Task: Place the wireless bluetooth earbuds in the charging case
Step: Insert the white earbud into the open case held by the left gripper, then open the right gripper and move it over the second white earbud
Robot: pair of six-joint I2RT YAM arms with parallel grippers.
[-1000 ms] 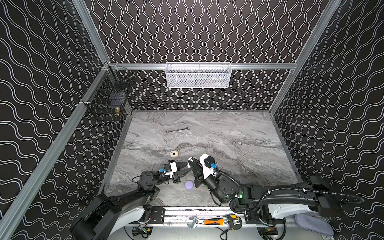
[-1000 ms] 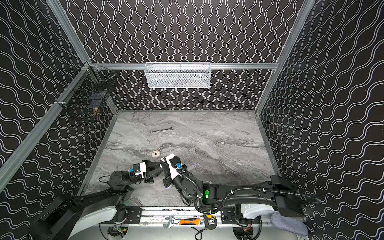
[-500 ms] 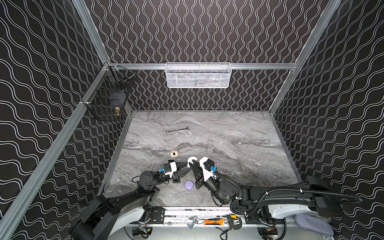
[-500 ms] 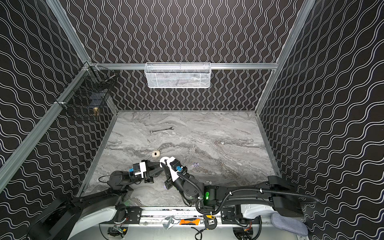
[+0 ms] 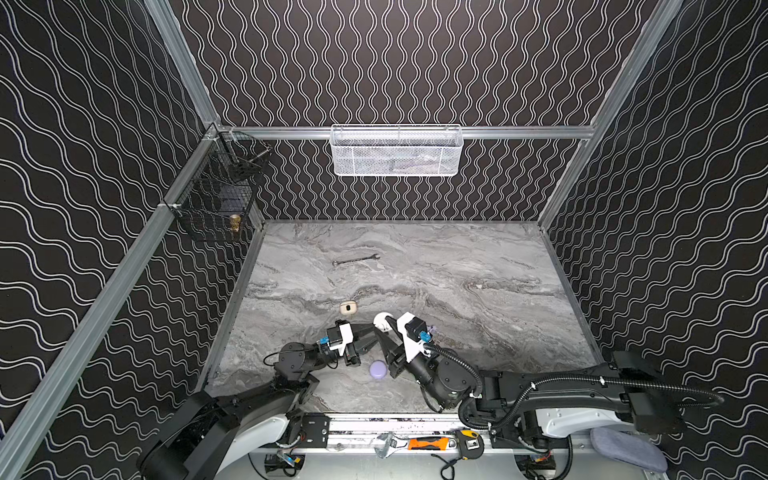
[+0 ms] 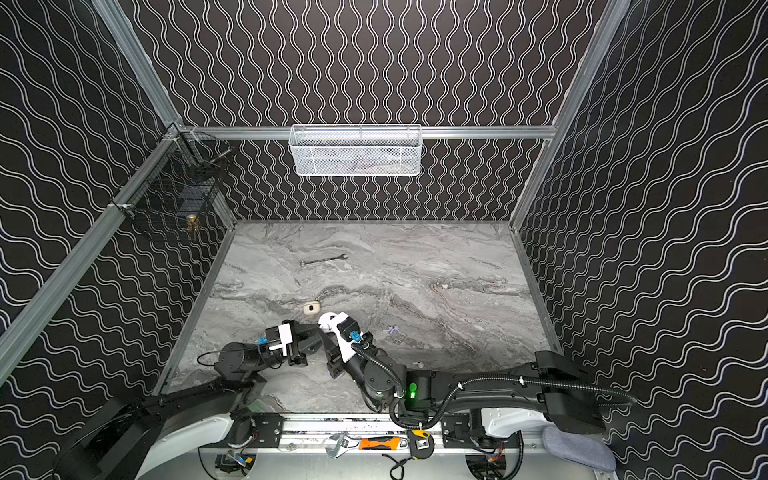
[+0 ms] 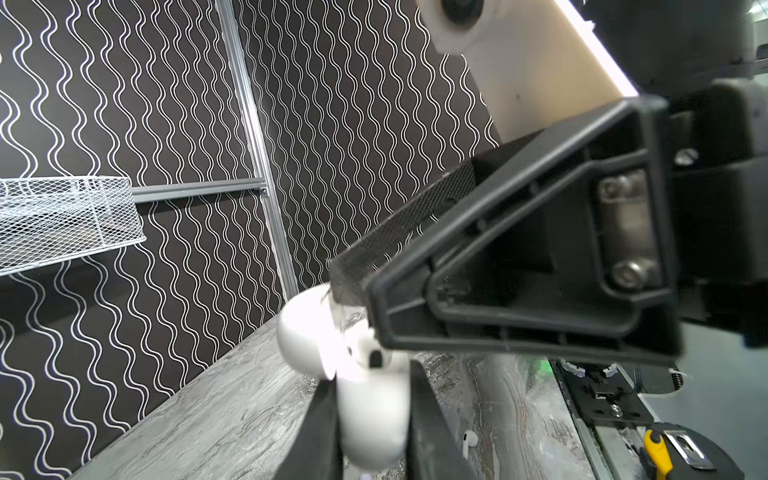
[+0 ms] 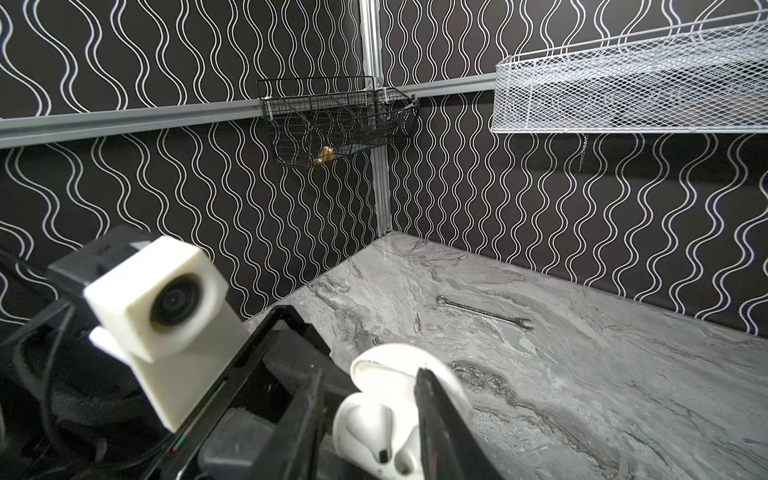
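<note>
1. Earbud (image 7: 365,349) sits in the open white charging case (image 8: 361,419), which the left end effector (image 7: 372,415) clenches above the desk (image 5: 457,270).
2. Right end effector (image 5: 385,332): jaws parted at the case.
3. Grey marbled surface; black wavy-lined walls (image 5: 374,62).

Soft, even light lay over the marble worktop (image 5: 457,270), with only faint shadows; both top views were sharp. Wrist views bowed at the edges; the white charging case (image 7: 307,328) glared, foreground blurred.
</note>
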